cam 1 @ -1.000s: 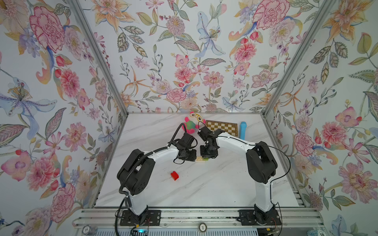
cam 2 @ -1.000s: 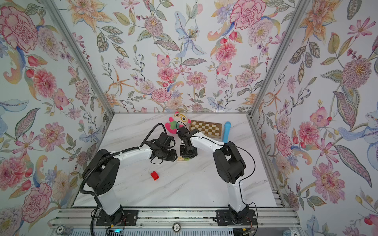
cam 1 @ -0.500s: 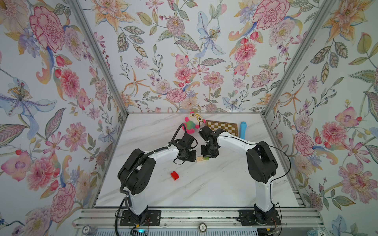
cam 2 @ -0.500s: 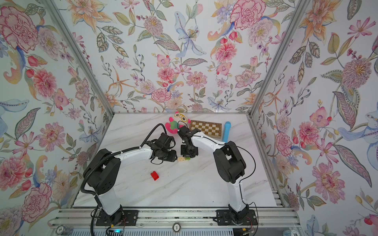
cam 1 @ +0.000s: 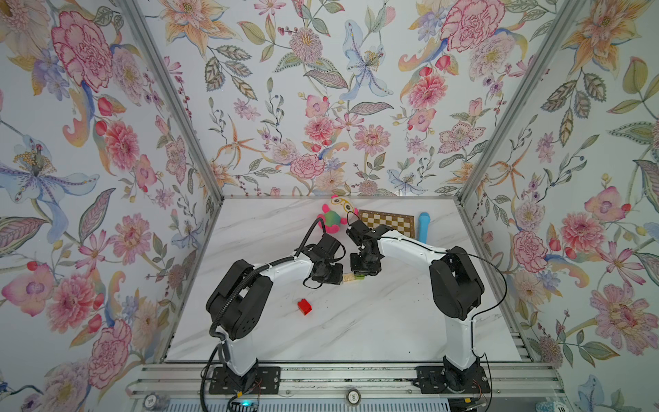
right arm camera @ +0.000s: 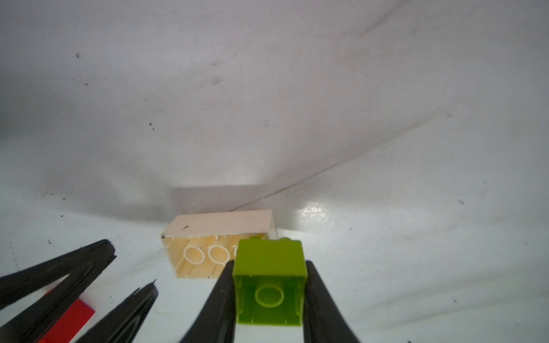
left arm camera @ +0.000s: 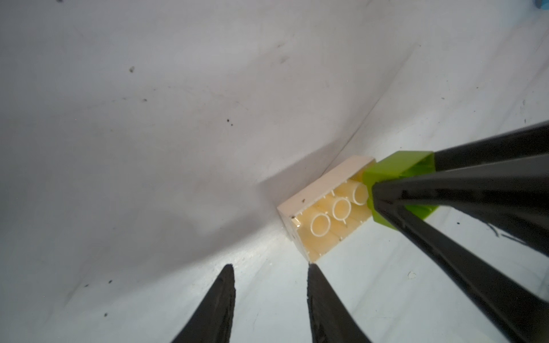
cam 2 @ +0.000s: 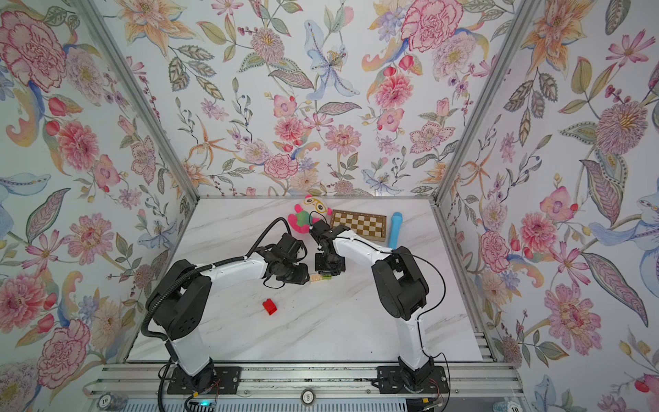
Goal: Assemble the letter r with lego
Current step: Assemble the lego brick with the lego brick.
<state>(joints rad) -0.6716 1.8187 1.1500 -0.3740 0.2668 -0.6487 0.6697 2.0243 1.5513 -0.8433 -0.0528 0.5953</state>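
A cream brick (left arm camera: 323,208) lies on its side on the white table, hollow underside showing; it also shows in the right wrist view (right arm camera: 219,228) and in both top views (cam 1: 348,278) (cam 2: 315,277). My right gripper (right arm camera: 269,264) is shut on a lime green brick (right arm camera: 270,258), held against one end of the cream brick's hollow side; I cannot tell whether they are joined. My left gripper (left arm camera: 269,267) is narrowly open and empty, both fingertips just short of the cream brick's other end. A red brick (cam 1: 304,307) lies alone nearer the front. The letter r shows in no view.
A plush toy (cam 1: 335,214), a wooden chessboard (cam 1: 387,223) and a blue cylinder (cam 1: 423,226) lie along the back of the table (cam 1: 392,321). Both arms meet at the table's middle, wrists close together. Flowered walls close in three sides.
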